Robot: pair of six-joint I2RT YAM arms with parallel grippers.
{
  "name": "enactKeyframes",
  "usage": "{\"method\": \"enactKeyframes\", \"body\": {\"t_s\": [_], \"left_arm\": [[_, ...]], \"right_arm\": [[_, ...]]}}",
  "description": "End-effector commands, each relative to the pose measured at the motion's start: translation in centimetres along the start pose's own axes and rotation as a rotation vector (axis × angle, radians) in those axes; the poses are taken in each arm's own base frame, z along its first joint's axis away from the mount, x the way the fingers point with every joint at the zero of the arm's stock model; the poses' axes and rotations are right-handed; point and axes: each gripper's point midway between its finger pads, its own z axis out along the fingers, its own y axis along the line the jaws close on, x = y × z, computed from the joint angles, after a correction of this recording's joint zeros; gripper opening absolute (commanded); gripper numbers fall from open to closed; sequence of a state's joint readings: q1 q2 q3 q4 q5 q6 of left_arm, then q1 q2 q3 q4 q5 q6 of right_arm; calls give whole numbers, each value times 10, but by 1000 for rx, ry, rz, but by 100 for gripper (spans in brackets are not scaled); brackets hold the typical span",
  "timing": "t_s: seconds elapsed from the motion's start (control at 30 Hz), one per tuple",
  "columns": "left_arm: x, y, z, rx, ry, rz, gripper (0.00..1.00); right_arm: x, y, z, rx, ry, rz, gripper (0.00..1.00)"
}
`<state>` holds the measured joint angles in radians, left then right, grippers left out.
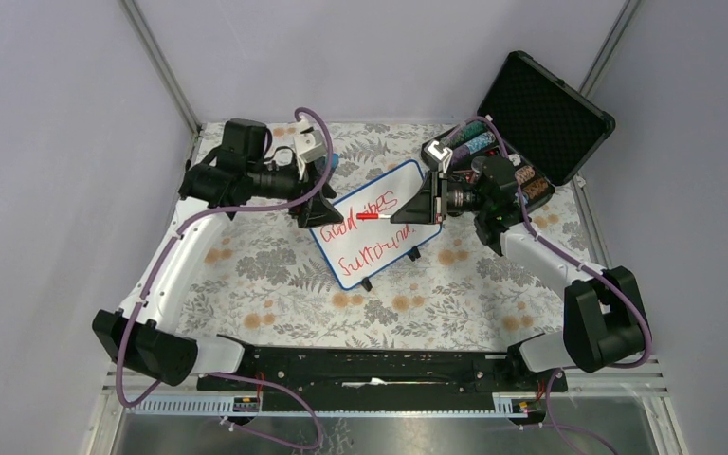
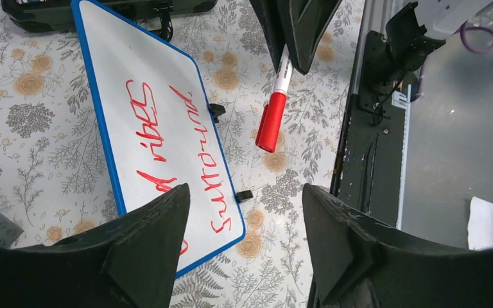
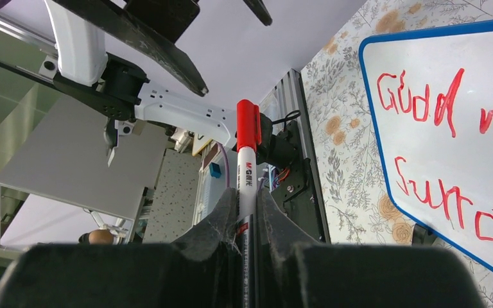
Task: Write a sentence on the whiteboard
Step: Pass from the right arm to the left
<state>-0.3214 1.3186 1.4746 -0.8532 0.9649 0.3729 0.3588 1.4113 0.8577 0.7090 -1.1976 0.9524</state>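
Observation:
The whiteboard (image 1: pixel 370 227) lies tilted on the flowered cloth, blue-rimmed, with small black feet. The sentence (image 1: pixel 365 232) is in red, two lines reading about "Good vibes / Surround" (image 2: pixel 180 138) (image 3: pixel 443 147). My right gripper (image 1: pixel 408 214) (image 3: pixel 247 196) is shut on a white marker (image 1: pixel 375 216) (image 3: pixel 246 160) with its red cap on, held level above the board and pointing left. My left gripper (image 1: pixel 318 194) (image 2: pixel 244 192) hangs open and empty at the board's left end, a short way off the capped tip (image 2: pixel 271 122).
An open black case (image 1: pixel 545 114) with small items stands at the back right. The black base rail (image 1: pixel 370 365) (image 2: pixel 366 128) runs along the near edge. Grey walls and metal posts close in the sides.

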Motion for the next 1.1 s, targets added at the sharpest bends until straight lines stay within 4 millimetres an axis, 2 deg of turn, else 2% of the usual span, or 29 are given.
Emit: {"method": "enactKeyframes", "body": {"t_s": [0.0,0.3,0.53,0.77,1.07], "left_arm": [[-1,-3,5,-2,9,149,70],[17,-16,35,19,114,220,63],[29,-14,45,14,164,239,59],[36,-20,53,30,193,259,40],[38,-37,67,72,217,277,9]], "right_arm": [[-5,27,0,-52,23,-88,0],[6,26,7,-61,62,-75,0],[14,29,10,-75,91,-77,0],[16,27,12,-74,97,-73,0],[23,20,16,-50,122,-69,0]]}}
